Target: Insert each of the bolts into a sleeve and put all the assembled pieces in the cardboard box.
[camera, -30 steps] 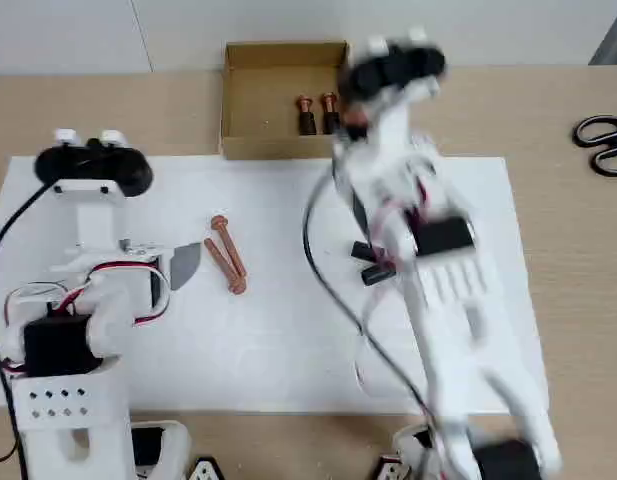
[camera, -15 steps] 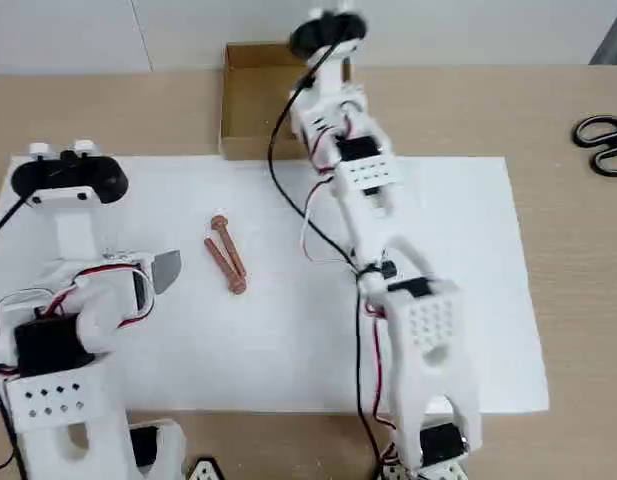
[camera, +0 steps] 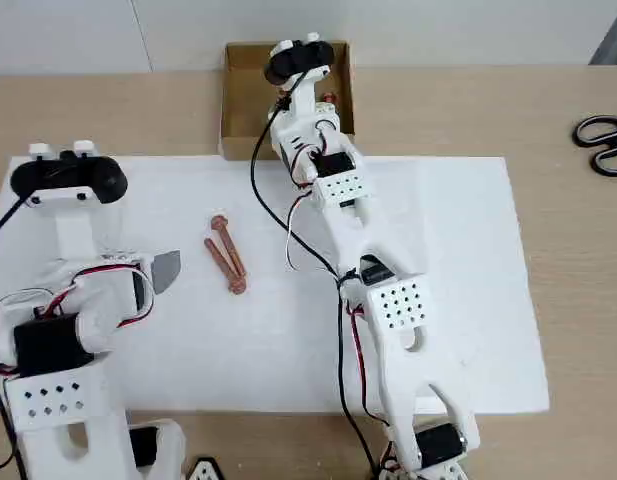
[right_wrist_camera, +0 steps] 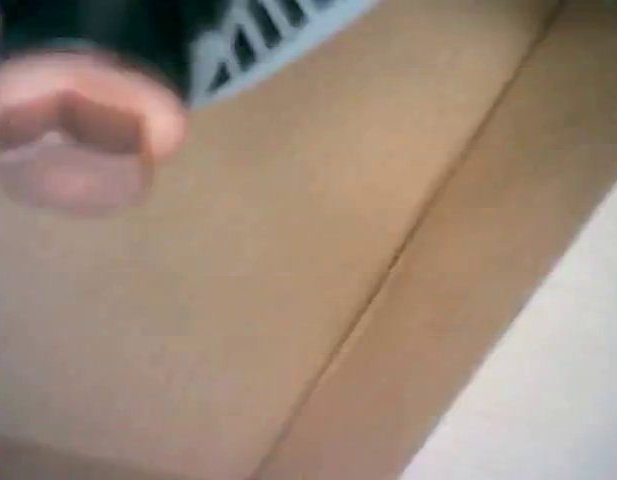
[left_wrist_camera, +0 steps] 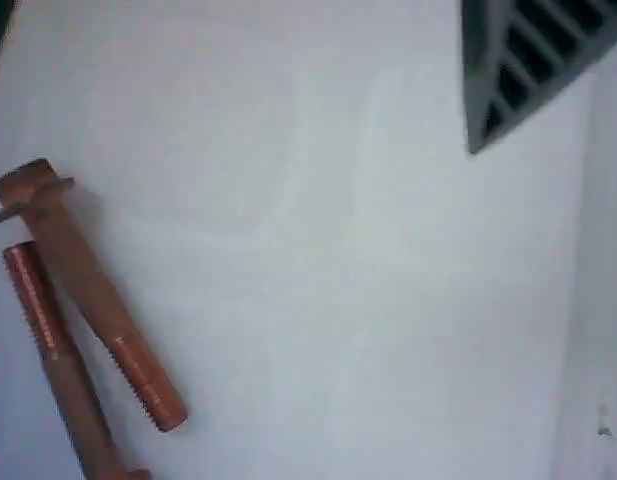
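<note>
My right gripper (camera: 304, 94) hangs inside the cardboard box (camera: 234, 100) at the back of the table. In the right wrist view it is shut on an assembled piece, a copper bolt head (right_wrist_camera: 73, 135) sticking out of a black sleeve (right_wrist_camera: 88, 30), beside a grey finger (right_wrist_camera: 278, 30) above the box floor. Another copper piece (camera: 329, 98) peeks out beside the arm. Two loose copper bolts (camera: 226, 255) lie side by side on the white sheet (camera: 458, 260); they are the bolts (left_wrist_camera: 88, 300) in the left wrist view. My left gripper (camera: 156, 274) stands open just left of them, one grey finger (left_wrist_camera: 528, 60) showing.
Black scissors (camera: 600, 142) lie on the bare wood at the far right. The right arm stretches diagonally across the sheet's middle, from the front edge to the box. The left arm's base stands at the front left corner.
The right arm has swung leftward at the back of the table, bringing its gripper over and into the box. The left arm shifted slightly left. The two loose bolts stayed put.
</note>
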Available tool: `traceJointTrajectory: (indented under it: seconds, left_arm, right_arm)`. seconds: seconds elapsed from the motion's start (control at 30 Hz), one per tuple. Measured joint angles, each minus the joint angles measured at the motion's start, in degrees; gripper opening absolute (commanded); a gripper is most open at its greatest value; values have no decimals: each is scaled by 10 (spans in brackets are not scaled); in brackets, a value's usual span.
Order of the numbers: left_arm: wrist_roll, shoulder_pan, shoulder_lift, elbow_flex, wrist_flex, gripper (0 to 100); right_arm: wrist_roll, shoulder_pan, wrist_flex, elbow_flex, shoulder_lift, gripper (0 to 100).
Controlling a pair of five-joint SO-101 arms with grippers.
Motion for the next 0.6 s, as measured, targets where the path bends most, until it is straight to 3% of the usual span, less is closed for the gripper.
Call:
traceJointTrajectory:
  seconds: [0.07,0.23,0.6]
  left_arm:
    - [0,0,0,0,0,295]
    - [0,0,0,0,0,295]
    - [-20,0,0,0,0,295]
  right_arm:
    - [0,0,10,-9,-1,307]
    - [0,1,44,-46,-2,291]
    - [0,3,317,-268,-43,288]
